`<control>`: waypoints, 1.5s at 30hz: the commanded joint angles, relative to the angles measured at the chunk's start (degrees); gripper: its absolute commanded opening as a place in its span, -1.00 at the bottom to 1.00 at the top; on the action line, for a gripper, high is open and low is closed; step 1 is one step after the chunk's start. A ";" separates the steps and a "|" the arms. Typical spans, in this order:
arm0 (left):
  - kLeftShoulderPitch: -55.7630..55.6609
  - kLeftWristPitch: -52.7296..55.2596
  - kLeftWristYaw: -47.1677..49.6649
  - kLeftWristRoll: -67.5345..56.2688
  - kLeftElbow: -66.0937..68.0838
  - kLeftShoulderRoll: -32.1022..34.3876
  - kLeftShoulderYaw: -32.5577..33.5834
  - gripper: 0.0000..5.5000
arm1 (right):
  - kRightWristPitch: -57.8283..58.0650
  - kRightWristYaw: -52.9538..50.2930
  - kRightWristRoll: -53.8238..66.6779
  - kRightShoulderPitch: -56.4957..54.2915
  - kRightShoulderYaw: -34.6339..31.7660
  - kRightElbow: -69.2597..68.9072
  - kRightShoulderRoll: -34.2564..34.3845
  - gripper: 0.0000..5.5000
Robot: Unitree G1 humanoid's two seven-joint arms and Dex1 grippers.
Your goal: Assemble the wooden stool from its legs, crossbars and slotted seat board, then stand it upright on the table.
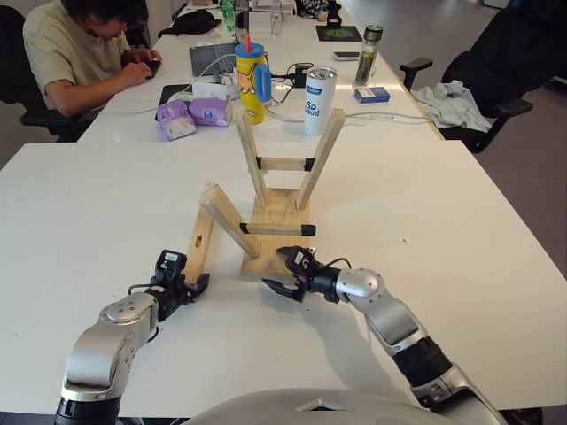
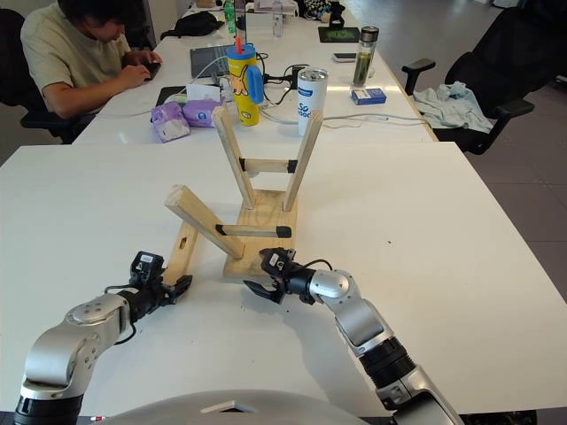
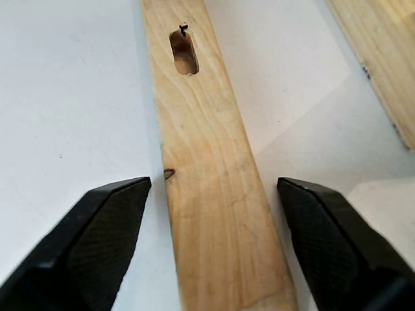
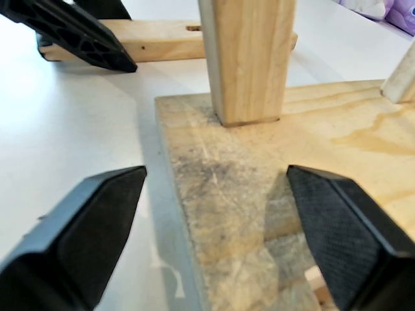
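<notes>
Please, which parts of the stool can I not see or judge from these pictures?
1. Left wrist view: the loose leg runs past the top edge, so its far end is unseen.
2. Right wrist view: the leaning leg is cut off by the top edge; the seat board hides how deep it sits.
3. Eye views: the joint of the near crossbar with that leg is too small to judge.
</notes>
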 commanded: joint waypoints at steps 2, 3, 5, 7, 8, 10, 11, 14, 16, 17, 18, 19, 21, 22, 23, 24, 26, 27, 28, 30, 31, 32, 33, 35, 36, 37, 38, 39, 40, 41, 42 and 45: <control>-1.54 -0.16 2.23 0.74 3.13 -2.57 2.11 -0.04 | -0.46 1.00 1.53 3.43 0.01 -1.06 -0.42 0.46; -2.07 -0.40 2.39 0.89 3.66 -2.73 2.34 -0.09 | -0.33 1.05 2.18 3.88 -0.60 -2.24 -0.58 0.46; -3.08 -1.15 2.82 1.19 4.73 -3.20 2.56 -0.18 | 0.85 1.32 3.54 4.84 -1.67 -4.40 -1.07 0.46; -4.10 -2.43 3.66 1.55 5.74 -4.01 2.80 -0.27 | 1.84 1.37 4.26 5.93 -2.45 -6.76 -1.99 0.46; -4.79 -3.25 4.17 1.67 6.17 -4.53 3.22 -0.27 | 2.76 1.31 4.96 6.62 -3.10 -8.40 -2.39 0.46; -7.10 -6.42 4.85 1.45 7.04 -5.72 4.94 -0.27 | 4.63 0.80 7.03 8.63 -5.24 -12.51 -3.07 0.46; -8.58 -8.48 4.95 1.29 7.19 -6.12 5.82 -0.27 | 5.82 0.51 8.41 10.01 -6.76 -14.74 -3.39 0.46; -13.29 -15.74 4.78 0.36 6.53 -6.67 9.17 -0.27 | 8.61 0.21 11.72 13.86 -10.61 -18.92 -5.08 0.46; -17.60 -21.14 4.13 -1.47 5.11 -6.88 11.95 -0.27 | 9.65 0.30 13.58 15.92 -13.50 -19.32 -6.33 0.46; -19.69 -23.26 3.75 -1.35 4.13 -5.96 12.33 -0.27 | 9.83 0.36 14.18 16.60 -14.77 -19.05 -7.01 0.46; -22.14 -25.13 2.72 -2.14 2.98 -5.27 12.67 -0.27 | 10.07 0.32 15.09 17.13 -16.31 -18.76 -7.36 0.46; -24.64 -26.68 1.51 -3.28 1.60 -4.67 12.83 -0.27 | 10.57 0.39 16.33 17.48 -17.95 -18.57 -7.63 0.46; -29.32 -27.07 -0.85 -7.64 -1.11 -4.25 13.08 -0.27 | 11.70 0.54 18.36 17.62 -20.91 -18.29 -8.34 0.46; -31.79 -26.41 -1.92 -9.75 -2.27 -3.80 12.91 -0.27 | 12.80 0.75 20.19 17.40 -22.79 -18.31 -8.60 0.46; -33.95 -24.81 -3.06 -12.85 -3.19 -3.55 12.64 -0.27 | 13.72 1.09 21.79 17.11 -24.47 -18.39 -9.07 0.46; -36.52 -22.70 -4.16 -16.50 -4.32 -3.22 12.11 -0.27 | 14.99 1.42 24.04 16.22 -27.05 -18.25 -9.68 0.46; -40.53 -17.82 -4.72 -24.97 -6.34 -3.73 11.09 -0.27 | 17.70 2.01 28.38 13.77 -31.69 -17.78 -11.14 0.46; -41.86 -16.08 -4.55 -27.72 -7.03 -3.79 10.56 -0.27 | 18.88 2.21 30.28 12.66 -33.50 -17.67 -11.69 0.46; -42.93 -14.07 -4.04 -31.29 -7.71 -4.16 9.90 -0.27 | 20.40 2.32 32.93 10.92 -35.80 -17.51 -12.19 0.46; -44.27 -10.83 -2.85 -37.51 -8.67 -4.72 8.55 -0.27 | 23.39 2.68 38.04 7.77 -39.77 -17.18 -13.50 0.46; -44.78 -9.60 -2.41 -40.08 -9.18 -5.19 7.42 -0.27 | 25.46 2.83 41.53 5.68 -42.23 -17.18 -14.42 0.46; -44.99 -8.45 -1.79 -42.92 -9.31 -5.78 6.44 -0.27 | 27.68 3.15 45.08 3.77 -44.45 -17.16 -15.55 0.46; -44.98 -7.56 -1.10 -45.89 -9.23 -6.31 5.77 -0.27 | 29.73 3.50 48.42 2.20 -46.44 -17.16 -16.64 0.46; -43.09 -6.45 1.18 -51.28 -9.42 -8.63 3.60 -0.27 | 34.58 5.18 56.16 -0.66 -50.15 -16.35 -19.78 0.46; -41.66 -6.27 1.20 -50.93 -10.12 -8.85 1.85 -0.27 | 36.90 6.14 59.68 -1.76 -51.60 -15.51 -21.27 0.46; -40.03 -6.00 0.57 -50.64 -10.82 -8.66 -0.23 -0.27 | 39.28 7.56 63.41 -2.51 -52.84 -14.71 -22.84 0.46; -38.30 -5.86 0.17 -50.58 -11.39 -8.38 -1.57 -0.27 | 41.48 9.86 66.60 -2.61 -53.48 -14.26 -24.58 0.46; -36.87 -5.72 -0.51 -51.14 -11.60 -8.05 -2.47 -0.27 | 43.42 11.95 69.54 -2.44 -54.04 -14.07 -26.19 0.46; -35.88 -5.58 -1.01 -52.20 -11.60 -7.84 -2.98 -0.27 | 44.89 13.21 71.98 -2.19 -54.58 -13.92 -27.20 0.46; -34.68 -5.58 -2.01 -52.49 -11.34 -7.44 -3.56 -0.27 | 46.39 14.26 75.62 -2.36 -55.57 -13.24 -27.87 0.46; -33.60 -5.24 -3.32 -53.15 -10.79 -6.94 -4.22 -0.27 | 47.73 14.41 79.09 -2.97 -56.43 -12.26 -28.22 0.53; -31.66 -4.47 -6.89 -53.64 -9.06 -5.43 -5.95 -0.27 | 50.37 12.61 89.05 -5.22 -57.21 -10.13 -29.09 0.68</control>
